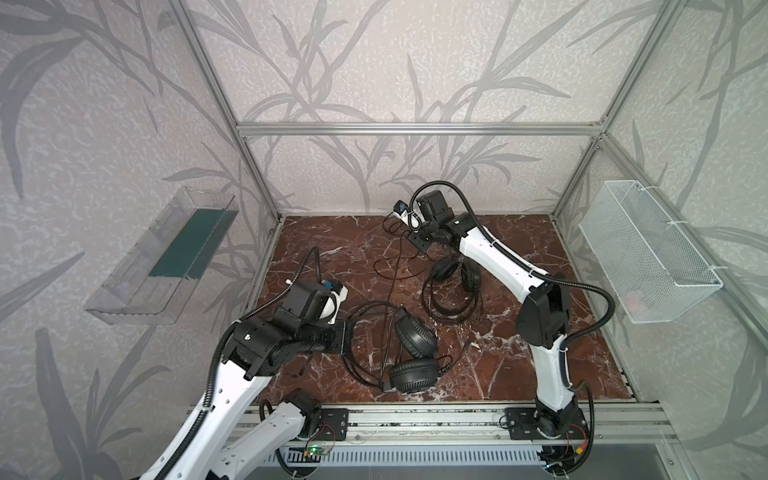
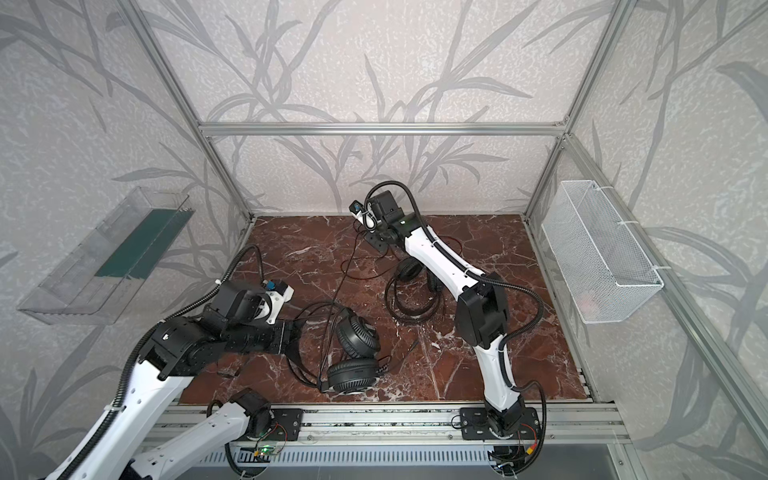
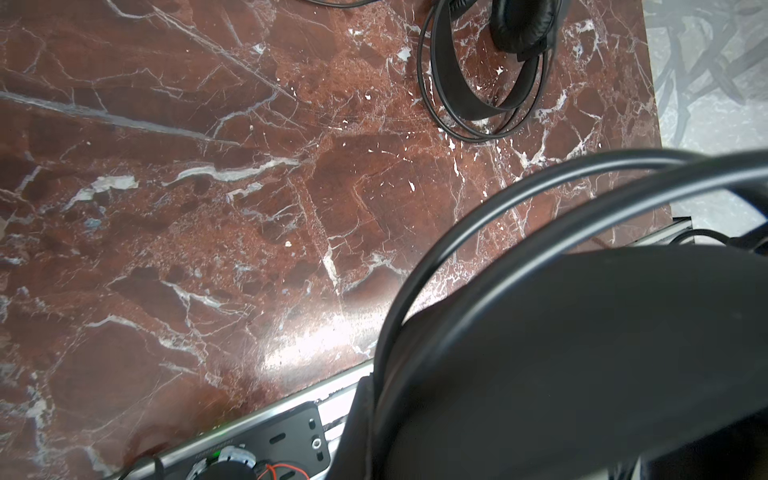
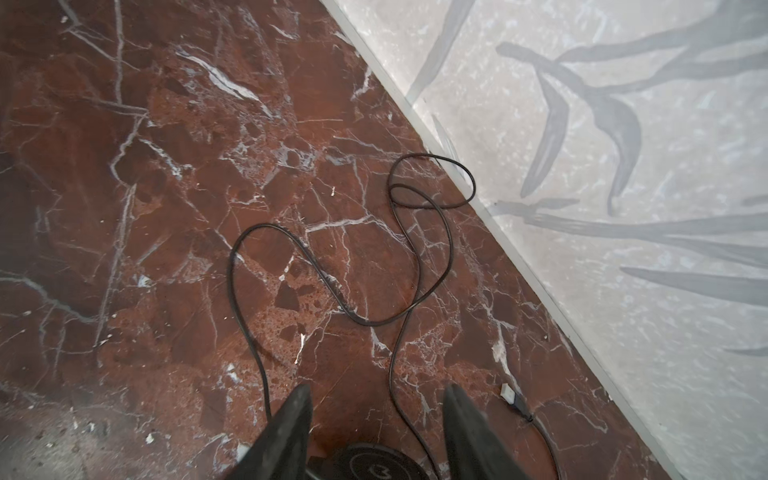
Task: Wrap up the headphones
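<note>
One pair of headphones [image 1: 413, 374] [image 2: 351, 374] lies near the table's front. My left gripper [image 1: 345, 336] [image 2: 296, 336] is shut on its headband [image 3: 582, 353], which hides the jaws in the left wrist view. A second pair of headphones [image 1: 453, 274] [image 2: 409, 270] [image 3: 523, 25] rests further back, beside the right arm. My right gripper [image 1: 419, 245] [image 4: 377, 392] hangs open near the back wall, just above the table. A thin black cable [image 4: 390, 365] lies in loops on the table and runs between its fingers, held by neither. An earcup [image 4: 382, 463] shows just behind them.
The cable's white-tipped plug [image 4: 509, 390] lies by the back wall. A clear plastic bin [image 1: 162, 257] hangs on the left wall and a white mesh basket [image 1: 648, 253] on the right wall. An aluminium rail [image 1: 415, 419] runs along the red marble table's [image 1: 332, 249] front edge.
</note>
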Available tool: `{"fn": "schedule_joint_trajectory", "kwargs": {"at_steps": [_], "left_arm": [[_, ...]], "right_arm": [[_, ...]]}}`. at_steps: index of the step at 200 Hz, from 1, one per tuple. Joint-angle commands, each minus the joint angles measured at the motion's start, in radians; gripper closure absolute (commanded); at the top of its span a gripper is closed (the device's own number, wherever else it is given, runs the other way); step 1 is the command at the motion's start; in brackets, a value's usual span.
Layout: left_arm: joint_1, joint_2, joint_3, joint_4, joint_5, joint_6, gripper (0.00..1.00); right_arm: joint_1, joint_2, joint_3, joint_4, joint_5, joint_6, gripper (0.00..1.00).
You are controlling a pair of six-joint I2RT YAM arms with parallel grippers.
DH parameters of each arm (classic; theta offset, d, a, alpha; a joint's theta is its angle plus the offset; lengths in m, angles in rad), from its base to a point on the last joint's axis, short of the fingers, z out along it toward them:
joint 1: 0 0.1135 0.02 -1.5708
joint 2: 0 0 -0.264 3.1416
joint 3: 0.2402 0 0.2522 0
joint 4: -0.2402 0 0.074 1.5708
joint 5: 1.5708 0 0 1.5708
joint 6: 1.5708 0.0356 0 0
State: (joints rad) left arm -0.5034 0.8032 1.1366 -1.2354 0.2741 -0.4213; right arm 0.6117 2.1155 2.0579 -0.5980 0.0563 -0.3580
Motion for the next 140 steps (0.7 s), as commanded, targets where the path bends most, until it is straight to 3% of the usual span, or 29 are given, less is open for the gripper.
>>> {"fn": "schedule_joint_trajectory", "kwargs": {"at_steps": [1,54,97,140], "left_arm": [[-0.006,-0.031,0.066,-0.049,0.037,-0.008,1.0],[-0.006,-0.037,0.104,-0.094,-0.015,0.001,1.0],[-0.006,-0.03,0.139,-0.095,-0.013,0.003,1.0],[-0.006,-0.008,0.203,-0.11,-0.026,-0.006,1.0]], "right_arm": [[-0.019,0.021,0.043,0.029,0.014,0.045,0.47],[-0.014,-0.098,-0.079,0.178,-0.061,0.089,0.5],[-0.015,-0.123,-0.105,0.19,-0.023,0.068,0.79],[-0.016,-0.231,-0.27,0.333,-0.027,0.086,0.9]]}}
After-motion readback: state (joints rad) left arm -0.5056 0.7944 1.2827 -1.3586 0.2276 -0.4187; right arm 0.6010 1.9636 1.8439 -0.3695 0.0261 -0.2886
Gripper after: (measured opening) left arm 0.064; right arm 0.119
